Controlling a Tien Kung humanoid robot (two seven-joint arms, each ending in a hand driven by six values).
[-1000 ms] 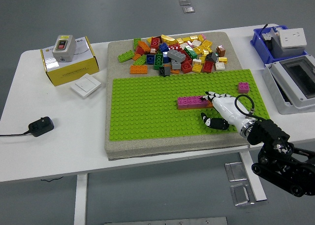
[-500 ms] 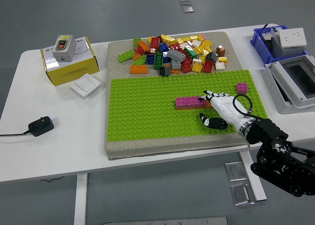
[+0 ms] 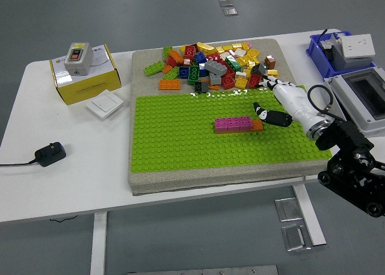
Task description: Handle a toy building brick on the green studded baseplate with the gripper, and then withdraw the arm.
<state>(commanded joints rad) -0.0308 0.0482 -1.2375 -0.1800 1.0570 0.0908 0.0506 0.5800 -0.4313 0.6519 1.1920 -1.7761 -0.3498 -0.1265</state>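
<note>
- Green studded baseplate (image 3: 180,136) fills the centre of the frame on a grey mat (image 3: 144,64), which lies on the white table (image 3: 60,179).
- I see a magenta brick row (image 3: 234,124) with an orange brick (image 3: 257,126) at its right end, pressed onto the baseplate right of centre.
- My right hand (image 3: 287,103) hovers at the baseplate's upper right, white shell, dark thumb pointing left; whether its fingers (image 3: 264,114) hold anything I cannot tell.
- A loose brick pile (image 3: 219,64) sits at upper centre.
- At upper left I note a yellow box (image 3: 84,79), a white switch plate (image 3: 104,103) and, lower, a black adapter (image 3: 49,154).
</note>
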